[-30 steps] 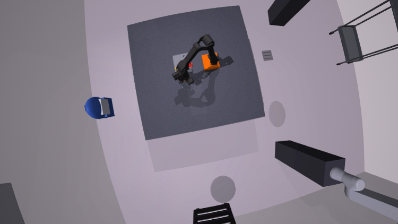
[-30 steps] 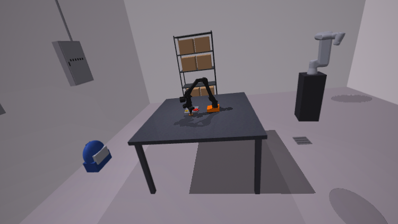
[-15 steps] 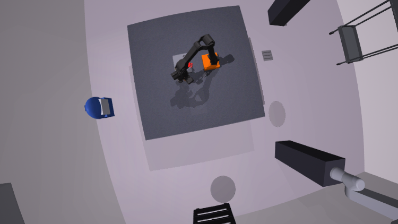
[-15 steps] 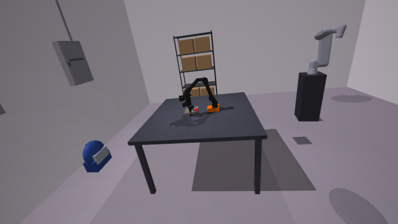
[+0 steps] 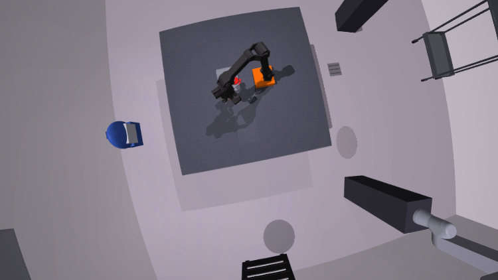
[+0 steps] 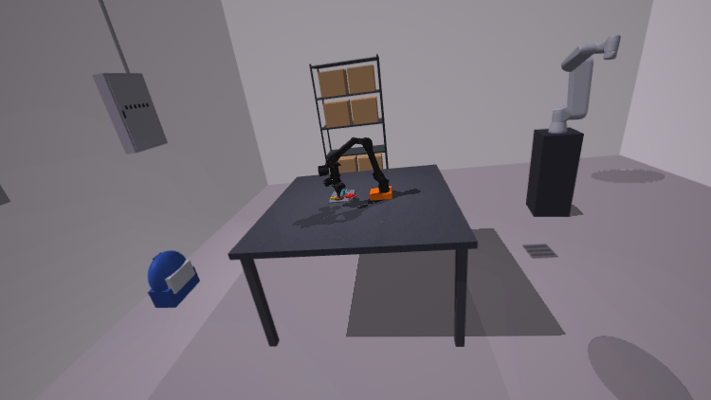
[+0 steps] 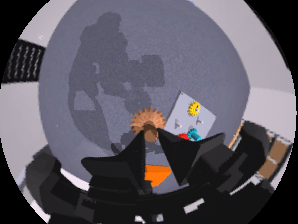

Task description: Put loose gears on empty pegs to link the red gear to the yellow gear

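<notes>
My gripper (image 7: 150, 131) (image 6: 339, 193) is shut on the hub of a copper-brown gear (image 7: 148, 118) (image 6: 338, 198). The gear is between the fingertips, teeth outward, left of the board in the wrist view; its exact height is unclear. The grey board (image 7: 182, 104) (image 5: 222, 71) carries the yellow gear (image 7: 192, 107) at its far corner and two bare pegs near its middle. The red gear (image 7: 183, 136) (image 5: 236, 80) (image 6: 350, 195) is partly hidden by a finger in the wrist view. A teal gear (image 7: 195, 134) (image 6: 343, 192) stands beside it, its seating unclear.
The orange base block (image 5: 259, 78) (image 6: 380, 194) (image 7: 157, 176) of the arm stands near the board on the dark table (image 5: 278, 121) (image 6: 397, 228). The arm (image 5: 240, 64) reaches over the board and hides part of it in the top view.
</notes>
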Controlling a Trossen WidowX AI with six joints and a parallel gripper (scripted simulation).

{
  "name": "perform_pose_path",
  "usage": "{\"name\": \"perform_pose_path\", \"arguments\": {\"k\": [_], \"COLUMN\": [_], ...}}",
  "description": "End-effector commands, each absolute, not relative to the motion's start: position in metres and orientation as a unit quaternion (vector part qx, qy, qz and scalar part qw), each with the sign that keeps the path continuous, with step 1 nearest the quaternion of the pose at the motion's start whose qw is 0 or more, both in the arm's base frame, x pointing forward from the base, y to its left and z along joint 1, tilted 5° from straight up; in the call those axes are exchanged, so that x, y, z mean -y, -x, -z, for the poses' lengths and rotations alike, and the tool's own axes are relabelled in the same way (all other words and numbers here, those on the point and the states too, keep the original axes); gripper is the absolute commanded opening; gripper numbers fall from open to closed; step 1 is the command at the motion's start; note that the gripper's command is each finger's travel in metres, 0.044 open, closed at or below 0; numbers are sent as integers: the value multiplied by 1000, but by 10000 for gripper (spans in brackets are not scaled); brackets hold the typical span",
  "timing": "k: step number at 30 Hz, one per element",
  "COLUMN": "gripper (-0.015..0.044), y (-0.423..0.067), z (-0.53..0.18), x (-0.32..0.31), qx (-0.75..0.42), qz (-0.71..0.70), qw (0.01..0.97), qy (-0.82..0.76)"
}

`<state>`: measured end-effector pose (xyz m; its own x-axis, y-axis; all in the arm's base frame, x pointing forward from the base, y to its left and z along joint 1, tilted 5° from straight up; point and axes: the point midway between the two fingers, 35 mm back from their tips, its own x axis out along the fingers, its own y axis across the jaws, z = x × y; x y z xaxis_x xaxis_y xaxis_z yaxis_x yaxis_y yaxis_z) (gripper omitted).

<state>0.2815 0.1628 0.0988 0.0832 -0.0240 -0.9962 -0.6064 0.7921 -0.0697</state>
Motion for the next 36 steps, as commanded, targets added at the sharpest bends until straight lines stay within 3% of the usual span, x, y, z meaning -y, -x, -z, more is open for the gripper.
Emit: {"name": "perform_pose_path", "arguments": {"k": [1,36], "gripper": [0,0], "y": [-283,-268], "z": [-115,-190], "x": [-163,-158], "qx": [-638,-639], "qz": [-208,-208], "qw": [700,699], "qy": [244,244]}}
